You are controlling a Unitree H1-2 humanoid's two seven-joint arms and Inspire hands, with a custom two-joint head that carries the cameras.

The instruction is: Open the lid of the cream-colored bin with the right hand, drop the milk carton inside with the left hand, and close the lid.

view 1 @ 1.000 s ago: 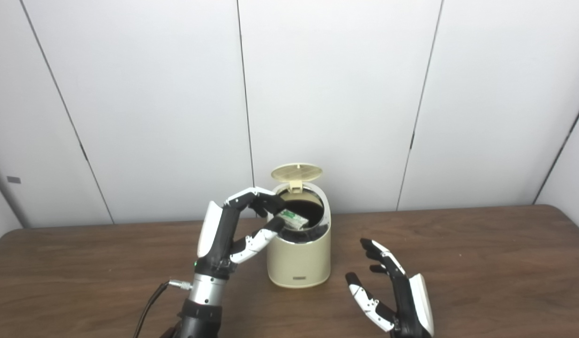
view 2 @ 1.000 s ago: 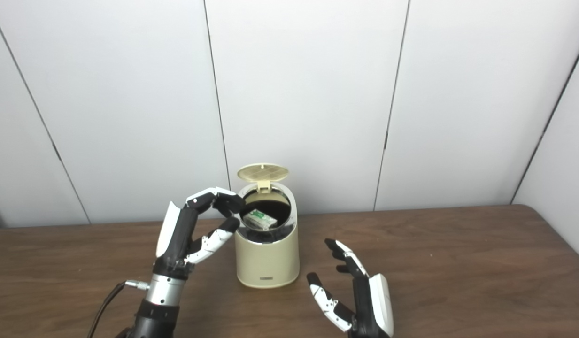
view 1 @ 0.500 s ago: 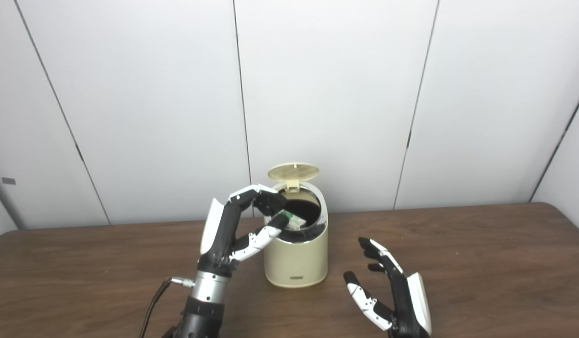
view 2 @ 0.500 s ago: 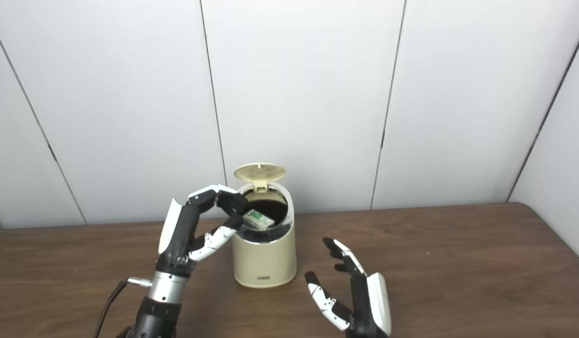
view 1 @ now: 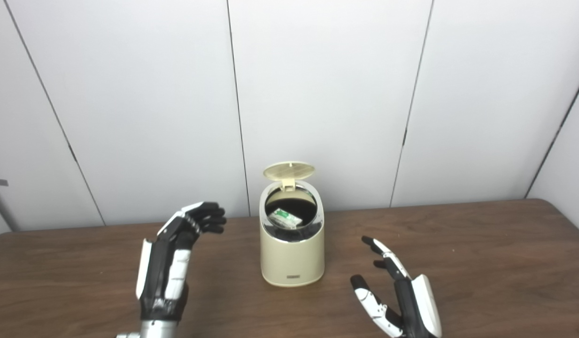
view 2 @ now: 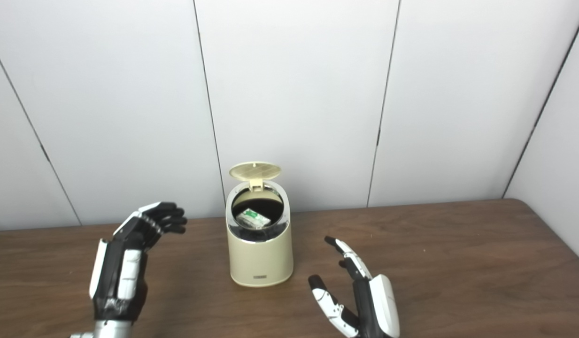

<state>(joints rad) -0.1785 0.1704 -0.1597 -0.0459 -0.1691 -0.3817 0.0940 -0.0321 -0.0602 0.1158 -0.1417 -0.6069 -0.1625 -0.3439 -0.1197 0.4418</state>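
The cream-colored bin (view 1: 292,258) stands mid-table with its round lid (view 1: 289,170) flipped up at the back. Inside the dark opening lies the white and green milk carton (view 1: 283,218), also seen in the right eye view as the carton (view 2: 253,218). My left hand (view 1: 169,263) is open and empty, raised to the left of the bin and apart from it. My right hand (view 1: 402,295) hovers open to the right of the bin near the front edge, fingers spread, holding nothing.
The brown wooden table (view 1: 482,263) stretches to both sides of the bin. White wall panels (view 1: 341,94) close off the back right behind the bin.
My left hand has drawn back from the bin's rim to the left and opened out. The carton lies inside the bin. The right hand has stayed put; the camera shifted slightly.
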